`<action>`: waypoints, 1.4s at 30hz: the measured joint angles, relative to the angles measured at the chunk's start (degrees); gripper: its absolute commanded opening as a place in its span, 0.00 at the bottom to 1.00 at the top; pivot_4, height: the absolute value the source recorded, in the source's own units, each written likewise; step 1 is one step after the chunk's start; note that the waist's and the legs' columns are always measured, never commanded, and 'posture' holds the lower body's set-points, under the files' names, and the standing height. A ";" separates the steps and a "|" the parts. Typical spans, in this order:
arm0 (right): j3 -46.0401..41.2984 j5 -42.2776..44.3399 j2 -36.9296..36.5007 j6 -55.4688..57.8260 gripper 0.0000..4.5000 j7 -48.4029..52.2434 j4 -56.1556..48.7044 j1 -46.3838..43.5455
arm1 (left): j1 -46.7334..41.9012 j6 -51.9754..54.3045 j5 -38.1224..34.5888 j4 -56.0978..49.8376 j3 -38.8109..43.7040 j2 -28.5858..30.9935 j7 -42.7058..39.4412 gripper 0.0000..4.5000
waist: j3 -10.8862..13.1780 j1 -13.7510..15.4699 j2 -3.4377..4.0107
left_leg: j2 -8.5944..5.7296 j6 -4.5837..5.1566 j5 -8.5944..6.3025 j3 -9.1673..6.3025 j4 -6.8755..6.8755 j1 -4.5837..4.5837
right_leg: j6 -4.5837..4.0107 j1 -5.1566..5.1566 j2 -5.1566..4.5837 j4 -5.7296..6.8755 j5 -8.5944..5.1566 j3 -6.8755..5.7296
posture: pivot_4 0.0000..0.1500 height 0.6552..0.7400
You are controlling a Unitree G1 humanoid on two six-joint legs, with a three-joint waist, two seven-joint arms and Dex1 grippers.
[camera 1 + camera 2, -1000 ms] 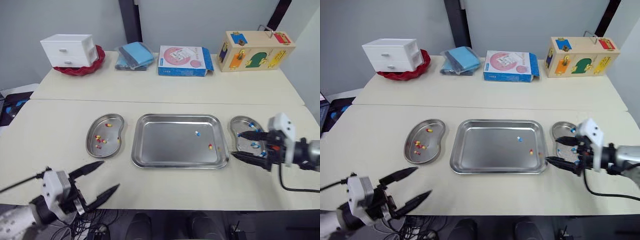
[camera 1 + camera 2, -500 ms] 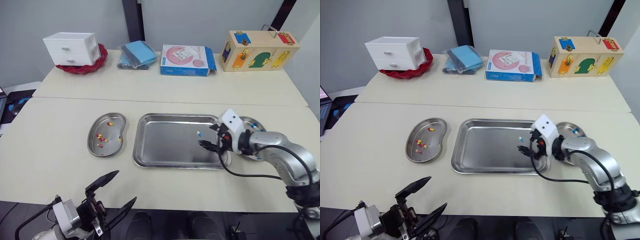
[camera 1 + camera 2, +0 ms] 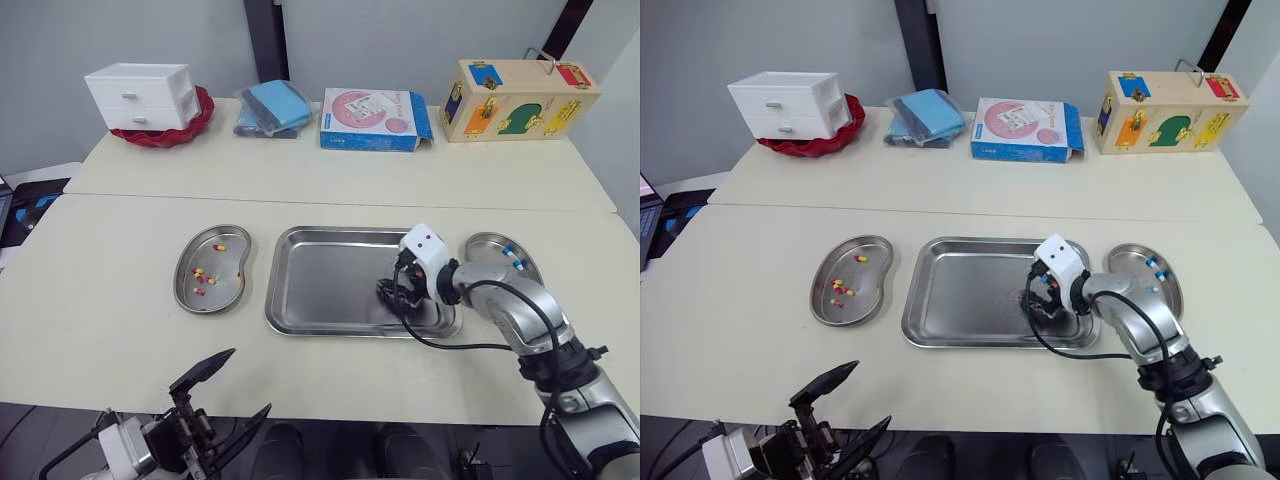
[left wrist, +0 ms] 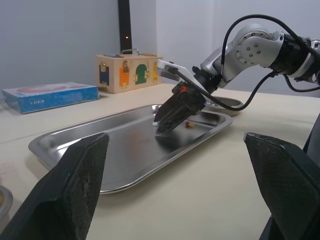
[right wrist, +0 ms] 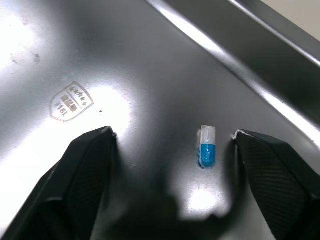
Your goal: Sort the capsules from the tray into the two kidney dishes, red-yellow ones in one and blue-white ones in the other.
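The steel tray [image 3: 320, 290] lies mid-table. One blue-white capsule [image 5: 206, 147] rests on its floor, in the gap of my open right gripper [image 5: 172, 132], whose tips are down at the tray's right part [image 3: 390, 292]. In the left wrist view a red-yellow capsule [image 4: 188, 124] lies just beside that gripper. The left kidney dish [image 3: 185, 285] holds several red-yellow capsules [image 3: 200, 275]. Blue-white capsules [image 3: 516, 262] lie in the right kidney dish [image 3: 490, 250]. My left gripper [image 3: 251, 379] hangs open and empty, low at the near table edge.
On the far table stand a white drawer unit [image 3: 140, 95] in a red bowl, folded blue cloth [image 3: 272, 108], a blue and pink box [image 3: 370, 120] and a wooden toy box [image 3: 520, 88]. A black cable loops from my right wrist over the tray's near rim.
My right gripper has moved left from the right kidney dish into the tray and lowered around the blue-white capsule. The left gripper has shifted a little at the same height.
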 measured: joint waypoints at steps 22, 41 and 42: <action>-2.16 -0.78 -0.67 -3.38 0.00 3.58 -2.52 2.62 | -0.84 -2.44 -3.82 6.12 0.10 1.08 -4.87 1.00 | -0.02 -0.12 0.01 | -0.01 0.00 0.00 -0.01 0.00 -0.08 | 0.00 -0.06 0.00 0.01 0.00 -0.02 | 1.00 1.00; -29.30 6.34 -18.37 -10.44 0.00 15.03 -9.31 22.37 | -8.13 8.46 -7.16 1.90 -0.19 10.72 -8.92 1.00 | -0.04 -0.06 0.05 | 0.00 0.01 0.00 0.03 0.00 0.00 | 0.00 0.02 0.02 0.00 0.00 0.02 | 1.00 1.00; -29.57 6.35 -18.43 -10.44 0.00 14.99 -9.38 22.92 | -8.42 8.91 -7.16 1.90 -0.19 10.74 -9.00 1.00 | -0.05 -0.07 0.05 | 0.00 0.01 0.00 0.03 0.00 0.01 | 0.00 0.03 0.02 0.00 0.00 0.02 | 1.00 1.00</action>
